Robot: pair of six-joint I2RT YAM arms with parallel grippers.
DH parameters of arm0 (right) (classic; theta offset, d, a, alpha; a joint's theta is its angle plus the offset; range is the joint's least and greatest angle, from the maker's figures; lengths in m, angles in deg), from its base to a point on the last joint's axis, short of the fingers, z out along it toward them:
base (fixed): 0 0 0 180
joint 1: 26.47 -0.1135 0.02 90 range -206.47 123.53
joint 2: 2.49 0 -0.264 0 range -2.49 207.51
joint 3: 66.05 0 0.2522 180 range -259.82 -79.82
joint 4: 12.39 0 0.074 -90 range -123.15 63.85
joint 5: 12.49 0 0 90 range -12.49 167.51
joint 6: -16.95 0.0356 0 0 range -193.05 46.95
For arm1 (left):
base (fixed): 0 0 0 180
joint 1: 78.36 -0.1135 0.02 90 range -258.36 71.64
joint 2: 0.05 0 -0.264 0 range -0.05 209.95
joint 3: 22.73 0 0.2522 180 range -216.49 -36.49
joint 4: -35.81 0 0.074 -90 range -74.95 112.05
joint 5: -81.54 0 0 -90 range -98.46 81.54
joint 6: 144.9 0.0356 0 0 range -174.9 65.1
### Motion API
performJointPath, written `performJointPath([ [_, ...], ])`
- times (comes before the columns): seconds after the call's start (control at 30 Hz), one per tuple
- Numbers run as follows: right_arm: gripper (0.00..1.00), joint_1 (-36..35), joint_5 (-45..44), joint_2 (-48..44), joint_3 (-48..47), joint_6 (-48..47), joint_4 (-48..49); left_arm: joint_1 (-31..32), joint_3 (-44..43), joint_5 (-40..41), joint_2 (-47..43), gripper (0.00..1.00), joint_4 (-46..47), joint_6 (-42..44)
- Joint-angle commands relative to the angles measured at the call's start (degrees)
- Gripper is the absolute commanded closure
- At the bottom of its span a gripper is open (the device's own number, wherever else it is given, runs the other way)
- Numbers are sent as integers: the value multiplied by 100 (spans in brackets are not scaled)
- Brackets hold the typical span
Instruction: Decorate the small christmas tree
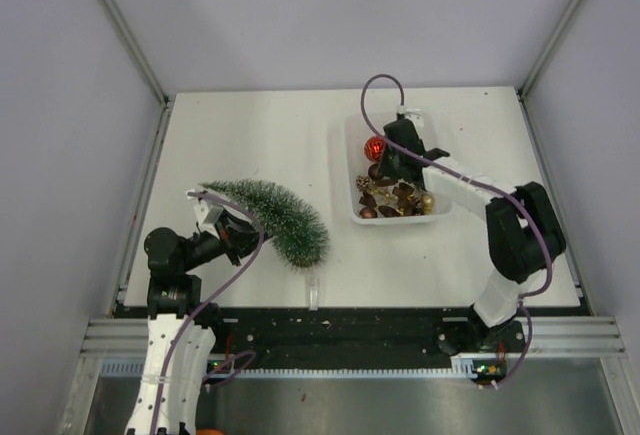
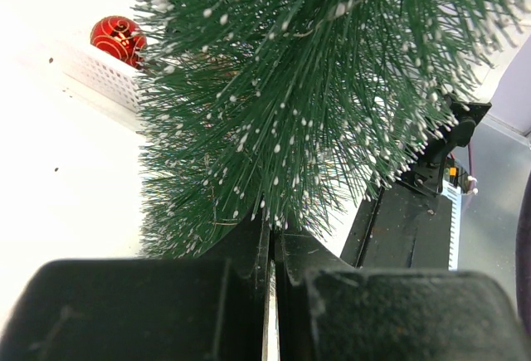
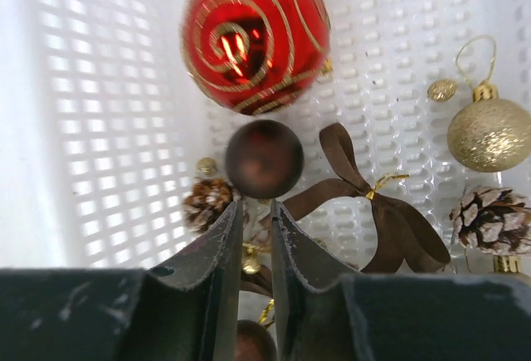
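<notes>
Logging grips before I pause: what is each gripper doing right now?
Left gripper: closed, seemingly pinching the small christmas tree.
Right gripper: jaws nearly together by a brown bauble; grip cannot be told.

White table (image 1: 250,125), pale lilac walls (image 1: 60,155)

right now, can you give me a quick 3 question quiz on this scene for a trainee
1. True or false: the small christmas tree stands upright on its base.
2. Where is the red bauble? A hanging on the tree, B in the white basket, C out of view.
3. Fill in: the ___ arm's tool reaches into the basket among the ornaments.

Key: 1 false, it is tipped over on its side. 2 B. 3 right.
</notes>
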Motion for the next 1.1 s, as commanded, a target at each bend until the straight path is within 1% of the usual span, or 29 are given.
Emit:
performJointPath([
  [0.0, 80, 17, 6, -844, 39, -119, 269, -15, -7, -40, -62, 100, 181, 132],
  [0.03, 75, 17, -47, -818, 22, -171, 251, -15, -7, -49, -53, 100, 190, 123],
  [0.1, 59, 17, -118, -582, -56, -242, 190, -15, -7, -49, -53, 100, 199, 123],
  [0.13, 53, 17, -100, -441, -101, -277, 190, -24, -7, -49, -62, 100, 208, 132],
  [0.17, 50, 17, -109, -309, -162, -295, 181, -16, -7, -49, -62, 100, 190, 132],
  [0.27, 48, 17, -127, 78, -329, -286, 128, -7, -16, -49, -88, 100, 164, 141],
  [0.4, 48, 17, -161, 517, -575, -269, 76, -15, -25, -49, -106, 100, 146, 158],
  [0.6, 48, 17, -223, 878, -857, -242, 49, -24, -25, -58, -88, 100, 164, 150],
  [0.7, 52, 17, -241, 957, -866, -242, 102, -16, -7, -57, -80, 100, 216, 97],
  [0.83, 66, 17, -285, 800, -717, -216, 137, -16, -7, -31, -62, 100, 181, 88],
  [0.9, 71, 17, -320, 590, -603, -242, 155, -15, -7, 30, -53, 100, 181, 80],
  [1.07, 70, -9, -127, -332, -242, -102, 93, -7, -33, 276, -27, 100, 164, -113],
])
